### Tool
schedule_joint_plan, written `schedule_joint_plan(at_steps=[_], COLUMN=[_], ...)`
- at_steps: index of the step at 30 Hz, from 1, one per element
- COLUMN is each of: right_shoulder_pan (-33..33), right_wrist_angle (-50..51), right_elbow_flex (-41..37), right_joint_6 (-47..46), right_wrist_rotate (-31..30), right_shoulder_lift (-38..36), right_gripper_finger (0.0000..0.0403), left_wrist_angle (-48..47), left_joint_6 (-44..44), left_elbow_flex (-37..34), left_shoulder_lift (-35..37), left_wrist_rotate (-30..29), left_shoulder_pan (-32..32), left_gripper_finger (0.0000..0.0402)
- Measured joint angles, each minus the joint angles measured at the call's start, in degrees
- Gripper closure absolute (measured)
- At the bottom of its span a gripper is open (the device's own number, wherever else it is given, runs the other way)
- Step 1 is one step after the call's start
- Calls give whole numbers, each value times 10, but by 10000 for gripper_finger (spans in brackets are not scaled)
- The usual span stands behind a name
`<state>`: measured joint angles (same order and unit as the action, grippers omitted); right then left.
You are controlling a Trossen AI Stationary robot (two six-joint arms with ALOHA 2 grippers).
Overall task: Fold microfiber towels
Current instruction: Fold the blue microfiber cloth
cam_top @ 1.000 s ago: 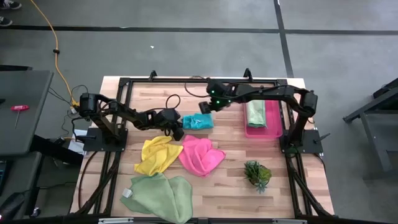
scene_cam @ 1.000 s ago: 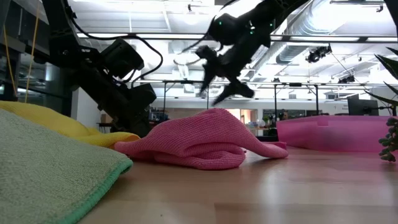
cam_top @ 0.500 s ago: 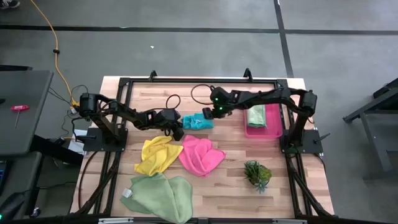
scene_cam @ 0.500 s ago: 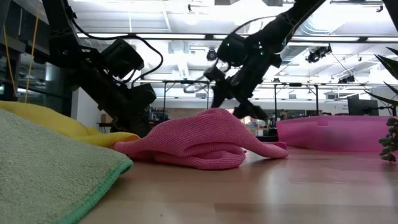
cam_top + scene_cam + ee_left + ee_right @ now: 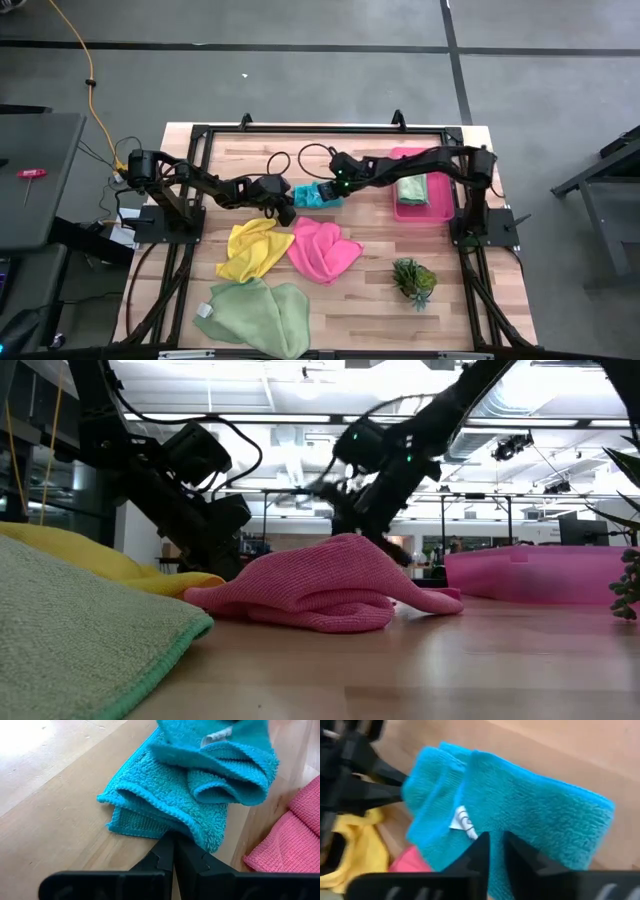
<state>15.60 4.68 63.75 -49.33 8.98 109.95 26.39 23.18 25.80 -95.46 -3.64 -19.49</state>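
Observation:
A crumpled teal towel (image 5: 310, 197) lies on the wooden table, its label (image 5: 462, 821) showing. My left gripper (image 5: 291, 210) is shut at the towel's left edge. My right gripper (image 5: 332, 189) is down on the towel's right part, its fingers close together with teal cloth between them. A hot pink towel (image 5: 322, 250), a yellow towel (image 5: 254, 250) and a pale green towel (image 5: 258, 312) lie loose nearer the front edge. Another pale green towel (image 5: 410, 186) lies folded in the pink tray (image 5: 432, 210). My left gripper's shut fingertips (image 5: 172, 840) meet the teal towel's folded edge (image 5: 192, 827), coming in slanted down from the table's left. The fold lies over the tips, so I cannot tell whether a layer is caught between them. The towel rests on the table. My right gripper pinches a bunched part of the teal towel (image 5: 496, 827) between its two fingers (image 5: 480, 847), just beside the label. The fingers slant down from the table's right side. The towel lies on the table in several folds.
A small spiky plant (image 5: 414, 280) stands near the front right. The black frame rails (image 5: 320, 128) run along the table's far edge and sides. Bare wood (image 5: 250, 160) shows behind the left arm.
My right gripper has come down from above the teal towel's right end onto the towel. The left arm and the other towels have kept still.

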Motion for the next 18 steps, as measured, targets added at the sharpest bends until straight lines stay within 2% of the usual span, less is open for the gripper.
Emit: schedule_joint_plan(at_steps=[3, 5, 10, 18], right_shoulder_pan=[-6, -11, -8, 27], right_wrist_angle=[-31, -49, -68, -37], right_elbow_flex=[0, 0, 0, 0], right_joint_6=[-4, -13, -10, 71], right_wrist_rotate=[17, 27, 36, 32], right_shoulder_lift=[20, 25, 14, -60], right_gripper_finger=[391, 399, 386, 382], left_wrist_angle=[0, 0, 0, -8], left_joint_6=[0, 0, 1, -26], left_elbow_flex=[0, 0, 0, 0], left_shoulder_lift=[0, 0, 0, 26], left_wrist_rotate=[0, 0, 0, 25], left_shoulder_pan=[0, 0, 0, -10], left_gripper_finger=[402, 401, 402, 401])
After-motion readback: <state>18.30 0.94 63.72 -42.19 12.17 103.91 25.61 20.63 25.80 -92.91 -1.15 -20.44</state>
